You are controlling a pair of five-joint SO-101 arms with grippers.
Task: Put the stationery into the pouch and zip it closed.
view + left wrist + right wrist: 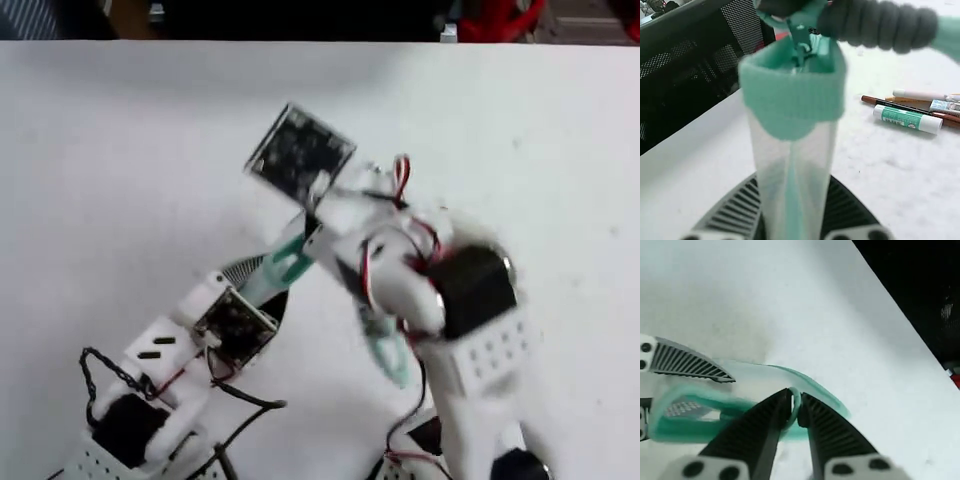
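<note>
A clear pouch [790, 145] with a teal rim is held roughly level, and my left gripper [790, 217] is shut on one end. My right gripper [795, 406] is shut on the ring of the teal zipper pull [793, 416] at the pouch's other end. In the high view both grippers meet at the pouch [285, 262] in the table's middle, the left gripper [262, 282] from the lower left. Beside the pouch lies the stationery: a glue stick [907, 119] with a green label, a brown pencil [880, 101] and other pens bunched together on the table.
The white table [120, 150] stretches wide to the left and far side. A black mesh chair [685, 65] stands beyond the table edge. The right arm's body [470, 300] hangs over the area to the right of the pouch.
</note>
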